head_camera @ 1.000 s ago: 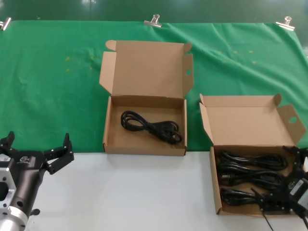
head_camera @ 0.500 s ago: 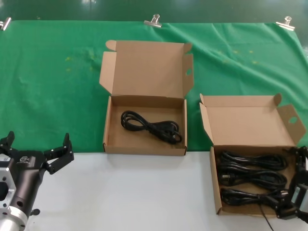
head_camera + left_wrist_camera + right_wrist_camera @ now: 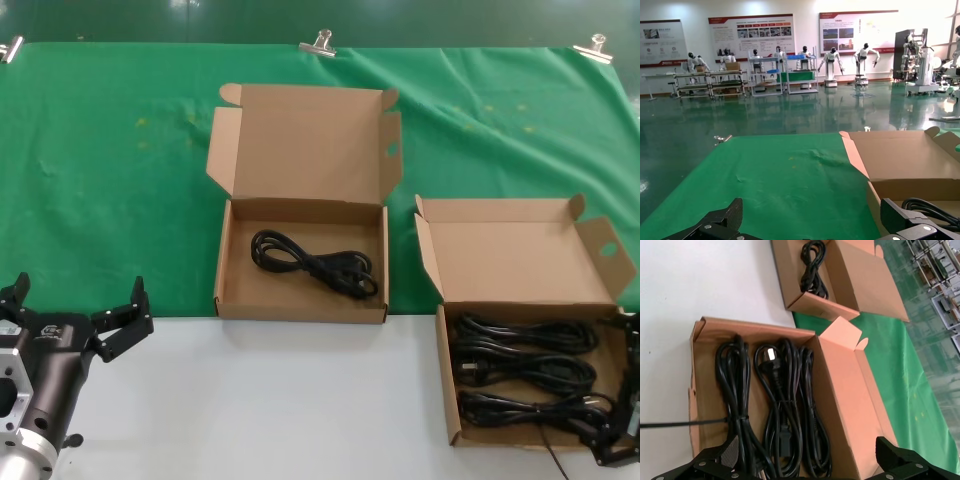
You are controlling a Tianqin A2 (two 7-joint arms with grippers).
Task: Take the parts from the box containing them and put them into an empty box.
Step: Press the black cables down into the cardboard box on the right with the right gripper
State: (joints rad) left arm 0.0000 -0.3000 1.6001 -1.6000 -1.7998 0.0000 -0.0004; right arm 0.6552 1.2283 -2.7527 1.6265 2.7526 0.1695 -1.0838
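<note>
Even overhead lighting, soft shadows; glare on glossy green hall floor (image 3: 740, 115); distant wall posters (image 3: 752, 30) slightly soft.

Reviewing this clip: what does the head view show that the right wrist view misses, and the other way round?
Only the head view shows the left gripper, open and parked over the near left of the white table, plus the metal clips along the green cloth's far edge. The right wrist view shows more clearly a white plug face on the middle cord. Both show the full box with three cord bundles, the other box holding one cord, and the open right gripper.
</note>
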